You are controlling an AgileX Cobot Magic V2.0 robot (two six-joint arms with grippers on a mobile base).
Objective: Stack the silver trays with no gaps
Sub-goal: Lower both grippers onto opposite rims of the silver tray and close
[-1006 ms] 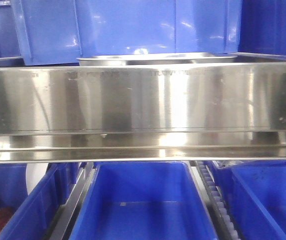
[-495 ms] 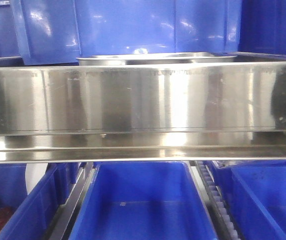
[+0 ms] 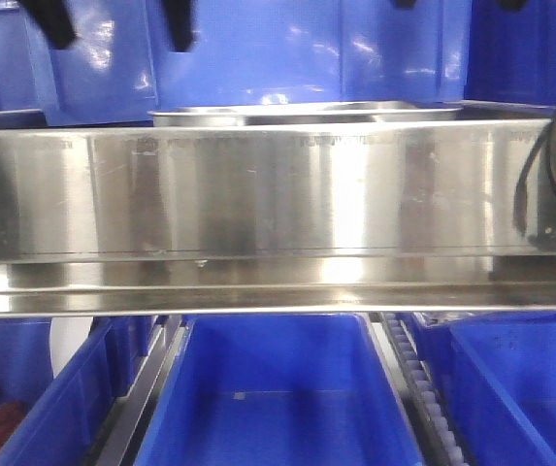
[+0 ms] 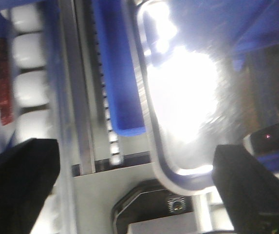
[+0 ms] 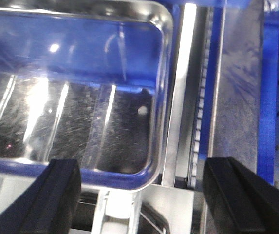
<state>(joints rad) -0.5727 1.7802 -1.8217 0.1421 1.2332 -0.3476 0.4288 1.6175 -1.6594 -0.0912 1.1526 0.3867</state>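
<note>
Seeing one silver tray (image 3: 307, 114) lying just behind the shelf rail (image 3: 278, 194), untouched. Hovering left gripper (image 4: 134, 148) and right gripper (image 5: 139, 165) above the rail, both spread wide, pinching nothing. Judging as barely starting: not spotting a second tray, lifting and nesting all remaining.

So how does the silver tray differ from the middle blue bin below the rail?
The tray is shiny steel; the bin is blue plastic. The tray sits above the rail, only its rim showing from the front; the bin sits below it, its inside in view. The tray looks shallow, the bin deep. Both are rectangular and look empty.
</note>
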